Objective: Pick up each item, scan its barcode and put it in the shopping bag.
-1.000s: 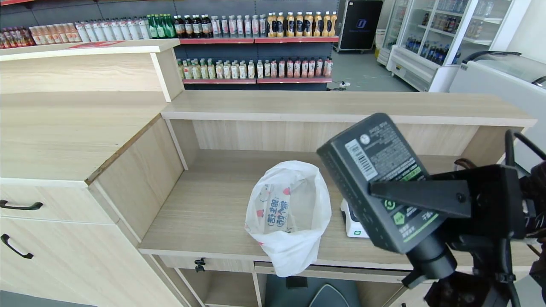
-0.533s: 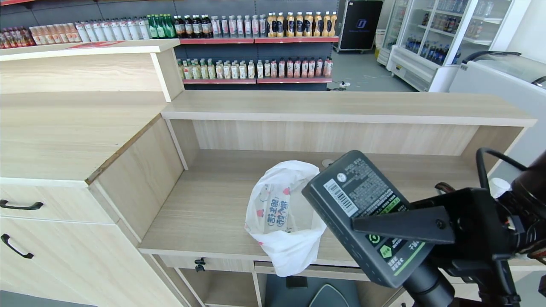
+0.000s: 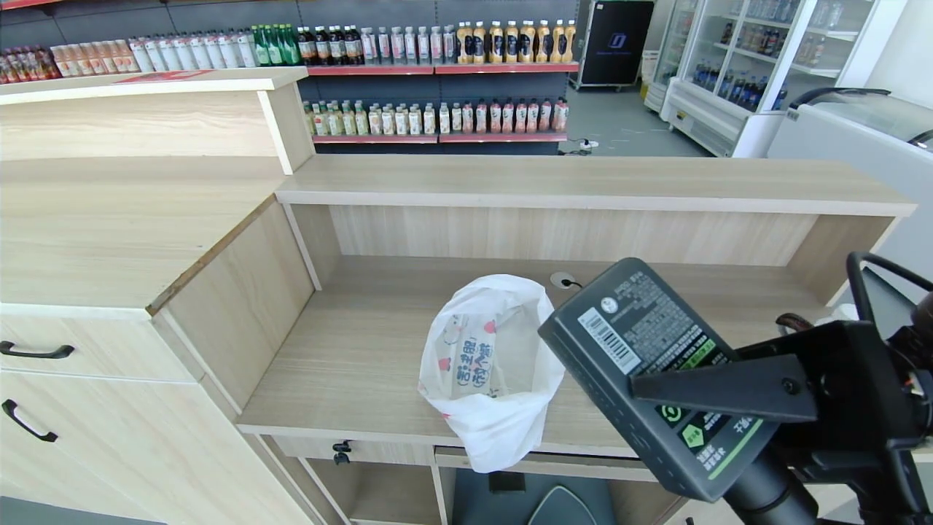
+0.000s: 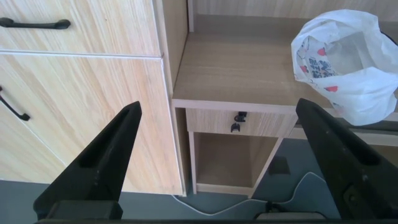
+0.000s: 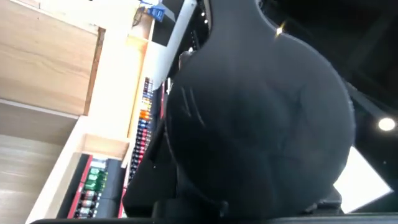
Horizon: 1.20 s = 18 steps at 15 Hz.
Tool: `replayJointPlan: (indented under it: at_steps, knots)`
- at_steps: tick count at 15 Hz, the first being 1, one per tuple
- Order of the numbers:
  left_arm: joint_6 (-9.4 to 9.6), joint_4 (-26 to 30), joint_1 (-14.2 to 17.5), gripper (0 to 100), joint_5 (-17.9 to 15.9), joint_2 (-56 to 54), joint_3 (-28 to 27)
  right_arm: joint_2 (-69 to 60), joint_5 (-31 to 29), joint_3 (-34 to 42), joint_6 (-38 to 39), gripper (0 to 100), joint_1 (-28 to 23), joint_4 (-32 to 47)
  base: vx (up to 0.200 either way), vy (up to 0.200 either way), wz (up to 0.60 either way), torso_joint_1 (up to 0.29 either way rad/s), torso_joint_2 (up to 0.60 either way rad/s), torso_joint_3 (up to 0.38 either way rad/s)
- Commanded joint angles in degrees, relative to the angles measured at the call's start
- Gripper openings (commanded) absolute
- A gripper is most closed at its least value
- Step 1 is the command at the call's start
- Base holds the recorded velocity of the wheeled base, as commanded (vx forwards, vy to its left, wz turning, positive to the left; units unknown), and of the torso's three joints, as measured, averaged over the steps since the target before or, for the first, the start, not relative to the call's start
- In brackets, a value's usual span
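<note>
Box (image 3: 627, 335), dark with its barcode label facing up, is clamped in the right tool (image 3: 700, 394) above the near right part of the table (image 3: 350, 364), just right of the open white shopping bag (image 3: 492, 372). The left tool (image 4: 217, 106) hangs with fingers spread wide, off the table's near left edge.

The shopping bag (image 3: 490, 379) stands at the desk's (image 3: 350, 364) front edge, the box (image 3: 645, 328) held just right of it
</note>
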Motion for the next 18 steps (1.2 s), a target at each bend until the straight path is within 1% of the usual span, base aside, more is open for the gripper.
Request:
replayJointPlan:
  at_steps: [1, 3, 5, 11, 12, 13, 14, 15, 16, 17, 18]
  knots:
    - [0.0, -0.01, -0.01, 100, 0.01, -0.02, 0.0, -2.01, 0.02, 0.4, -1.5, 0, 0.13, 2.94, 0.0, 0.0, 0.0, 0.0, 0.0, 0.0]
    - [0.0, -0.01, -0.01, 100, 0.01, -0.02, 0.0, -3.85, 0.2, 0.31, -4.92, 0, 0.13, 10.06, 0.0, 0.0, 0.0, 0.0, 0.0, 0.0]
    - [0.0, -0.01, -0.01, 100, 0.01, -0.02, 0.0, -4.38, 0.37, 0.31, -8.0, 0, 0.13, 14.1, 0.0, 0.0, 0.0, 0.0, 0.0, 0.0]
    - [0.0, -0.01, -0.01, 100, 0.01, -0.02, 0.0, -4.56, 0.29, 0.05, -8.09, 0, 0.39, 14.46, 0.0, 0.0, 0.0, 0.0, 0.0, 0.0]
    - [0.0, -0.01, -0.01, 100, 0.01, -0.02, 0.0, -4.47, 0.2, -0.13, -7.47, 0, 1.36, 14.63, 0.0, 0.0, 0.0, 0.0, 0.0, 0.0]
    - [0.0, -0.01, -0.01, 100, 0.01, -0.02, 0.0, -5.0, 0.02, -0.31, -5.27, 0, 0.66, 14.63, 0.0, 0.0, 0.0, 0.0, 0.0, 0.0]
    - [0.0, -0.01, -0.01, 100, 0.01, -0.02, 0.0, -5.61, -0.42, -0.66, -3.08, 0, -1.1, 14.72, 0.0, 0.0, 0.0, 0.0, 0.0, 0.0]
    - [0.0, -0.01, -0.01, 100, 0.01, -0.02, 0.0, -8.6, -6.39, -0.48, 7.29, 0, -13.49, 19.64, 0.0, 0.0, 0.0, 0.0, 0.0, 0.0]
    - [0.0, -0.01, -0.01, 100, 0.01, -0.02, 0.0, -10.45, -10.26, -0.22, 13.36, 0, -19.29, 25.79, 0.0, 0.0, 0.0, 0.0, 0.0, 0.0]
    - [0.0, -0.01, -0.01, 100, 0.01, -0.02, 0.0, -12.99, -15.97, -2.24, 24.61, 0, -27.12, 35.29, 0.0, 0.0, 0.0, 0.0, 0.0, 0.0]
    - [0.0, -0.01, -0.01, 100, 0.01, -0.02, 0.0, -13.96, -18.0, -3.29, 33.13, 0, -34.24, 36.69, 0.0, 0.0, 0.0, 0.0, 0.0, 0.0]
